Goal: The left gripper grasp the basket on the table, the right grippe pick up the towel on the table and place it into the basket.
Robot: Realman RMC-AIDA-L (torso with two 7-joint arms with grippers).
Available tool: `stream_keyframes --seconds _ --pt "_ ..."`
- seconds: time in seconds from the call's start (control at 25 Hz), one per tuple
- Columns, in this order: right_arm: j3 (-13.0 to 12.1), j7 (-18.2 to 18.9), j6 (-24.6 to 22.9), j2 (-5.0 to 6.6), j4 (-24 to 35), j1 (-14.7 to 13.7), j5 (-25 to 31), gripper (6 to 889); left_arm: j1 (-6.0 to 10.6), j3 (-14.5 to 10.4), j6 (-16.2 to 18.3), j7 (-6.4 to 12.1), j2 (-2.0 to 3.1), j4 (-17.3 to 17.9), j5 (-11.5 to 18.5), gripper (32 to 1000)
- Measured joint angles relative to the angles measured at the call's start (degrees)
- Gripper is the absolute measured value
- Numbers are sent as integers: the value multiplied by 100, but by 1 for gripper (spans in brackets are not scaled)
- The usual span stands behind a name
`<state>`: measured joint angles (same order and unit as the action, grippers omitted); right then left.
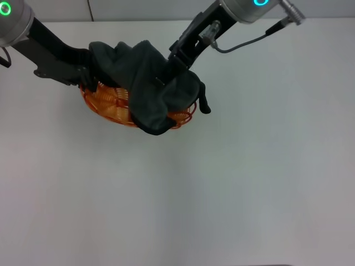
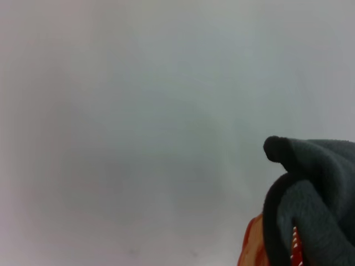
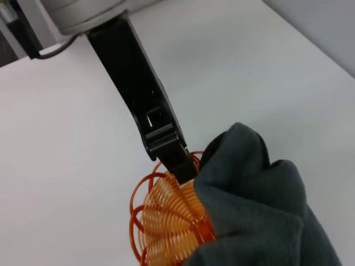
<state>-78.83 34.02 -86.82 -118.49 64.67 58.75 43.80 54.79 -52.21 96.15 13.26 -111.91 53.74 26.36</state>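
Basket: orange wire, held above the white table.
Towel: heaped in the basket, spilling over its near rim.
Left gripper: pinching the basket's far-left rim.
Right gripper: at the towel's top; finger state unclear.

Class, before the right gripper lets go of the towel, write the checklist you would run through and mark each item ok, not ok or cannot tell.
1. Left gripper gripping the basket rim: ok; the right wrist view shows a finger on the wire.
2. Towel over the basket: ok.
3. Towel fully inside the rim: not ok; a fold hangs over the near edge.
4. Right gripper state: cannot tell; its tip is sunk in the cloth.
5. Basket resting on the table: not ok.
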Motion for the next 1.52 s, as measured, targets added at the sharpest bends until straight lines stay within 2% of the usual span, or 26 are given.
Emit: stream_keyframes --seconds 0.4,0.6,0.8,1.12,1.52 --pt "15 -451 -773 10 1418 -375 -344 855 -21 2 2 1 3 -22 0 74" --pt "83 -533 -1010 14 1873 -481 -351 856 -33 144 39 6 2 -22 5 74" --pt "148 -623 -1271 18 2209 -494 -351 856 -72 185 46 10 2 -22 7 74" --pt "468 -632 -1548 20 2394 -519 -348 855 -74 190 44 10 6 -22 9 73" --pt "526 -633 -1584 19 2432 -557 -316 855 -74 194 30 27 11 -22 9 73"
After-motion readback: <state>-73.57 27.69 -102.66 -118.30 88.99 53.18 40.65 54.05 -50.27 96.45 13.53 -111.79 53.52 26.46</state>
